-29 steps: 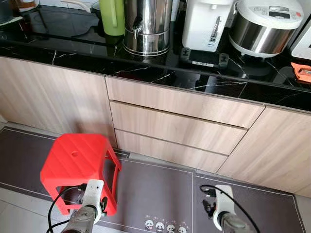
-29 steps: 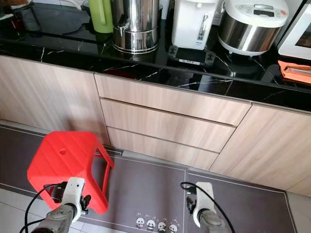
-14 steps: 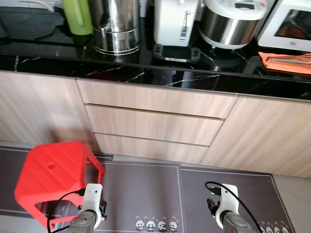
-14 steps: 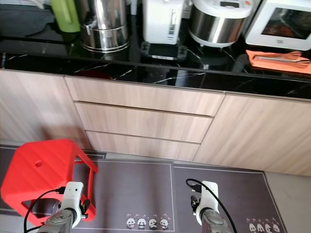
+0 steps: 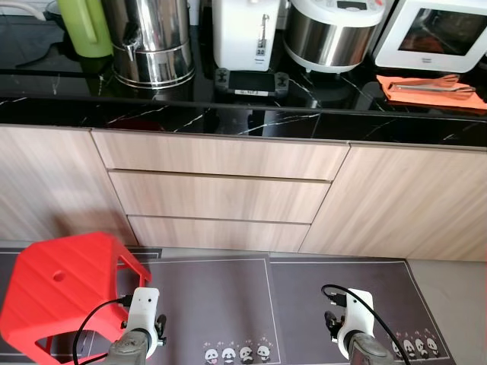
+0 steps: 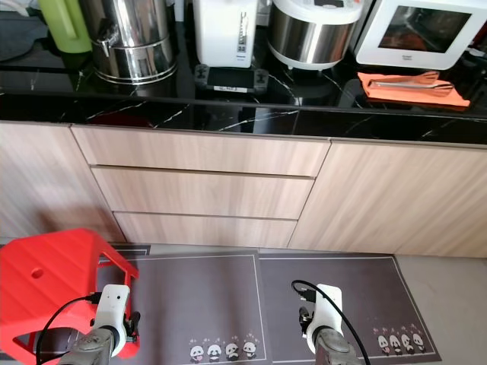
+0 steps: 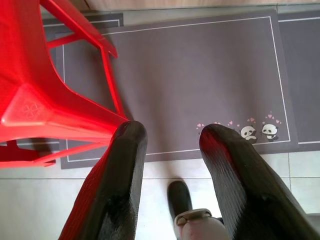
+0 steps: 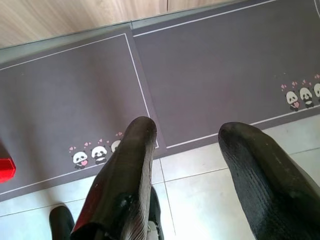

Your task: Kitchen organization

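Observation:
A black marble countertop [image 5: 228,114] runs across the top of the head views above wooden drawers [image 5: 221,194]. On it stand a green jug [image 5: 82,26], a steel urn [image 5: 150,42], a white water boiler [image 5: 242,34], a rice cooker [image 5: 331,34] and a white microwave [image 5: 441,34]. An orange cloth [image 5: 426,87] with utensils lies at the right. Both arms hang low over the floor mats. My left gripper [image 7: 170,137] is open and empty beside the red stool. My right gripper [image 8: 187,135] is open and empty over the grey mat.
A red plastic stool [image 5: 65,293] stands on the floor at lower left, close to my left arm. Grey panda-print mats [image 5: 251,304] cover the floor before the cabinets. Pale tiles [image 8: 200,200] lie nearer me.
The camera has swung right: the counter and stool have shifted left in view, and the microwave and orange cloth have come more fully into sight. Both arms still hang low with open fingers.

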Motion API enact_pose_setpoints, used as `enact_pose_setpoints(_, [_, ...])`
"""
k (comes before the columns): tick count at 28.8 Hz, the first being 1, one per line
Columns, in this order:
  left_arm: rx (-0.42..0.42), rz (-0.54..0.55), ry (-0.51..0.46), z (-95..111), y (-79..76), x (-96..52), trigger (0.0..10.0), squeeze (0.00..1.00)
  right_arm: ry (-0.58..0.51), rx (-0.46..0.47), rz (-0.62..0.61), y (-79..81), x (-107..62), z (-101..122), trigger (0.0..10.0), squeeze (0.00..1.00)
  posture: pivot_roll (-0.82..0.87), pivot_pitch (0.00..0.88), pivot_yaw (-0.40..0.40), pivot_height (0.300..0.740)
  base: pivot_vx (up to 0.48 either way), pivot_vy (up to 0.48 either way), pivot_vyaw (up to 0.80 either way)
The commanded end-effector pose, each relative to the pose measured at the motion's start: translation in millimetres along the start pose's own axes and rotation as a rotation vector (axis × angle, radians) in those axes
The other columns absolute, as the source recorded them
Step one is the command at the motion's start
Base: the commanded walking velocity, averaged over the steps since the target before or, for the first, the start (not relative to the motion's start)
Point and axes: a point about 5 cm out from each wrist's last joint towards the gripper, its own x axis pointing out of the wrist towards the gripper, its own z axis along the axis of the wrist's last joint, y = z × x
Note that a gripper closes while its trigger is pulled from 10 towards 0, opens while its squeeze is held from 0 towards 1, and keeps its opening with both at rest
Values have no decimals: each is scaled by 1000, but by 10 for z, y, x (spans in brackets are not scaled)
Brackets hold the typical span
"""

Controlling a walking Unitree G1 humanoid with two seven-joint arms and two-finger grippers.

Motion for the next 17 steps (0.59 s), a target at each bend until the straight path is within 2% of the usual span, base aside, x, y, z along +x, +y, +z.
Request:
enact_pose_setpoints(1, [51,2,8,-25,-4,-6,10000,0,17,20,-18,-43,-9,-52,10000,0,143,0,-77,740,0,-480,-706])
enact_pose_setpoints(3, [6,12,15,-38,9,-8,10000,0,17,19,-17,-43,-8,-48,10000,0,140,0,-78,740,0,-386,-706])
enact_pose_setpoints(15, [33,19,13,-43,8,-10,10000,0,16,16,-19,-52,-6,-27,10000,0,145,0,-88,740,0,-24,-703])
enact_pose_setpoints(17, [48,18,17,-61,5,-15,10000,0,16,16,-20,-55,-5,-25,10000,0,146,0,-92,740,0,-480,-694])
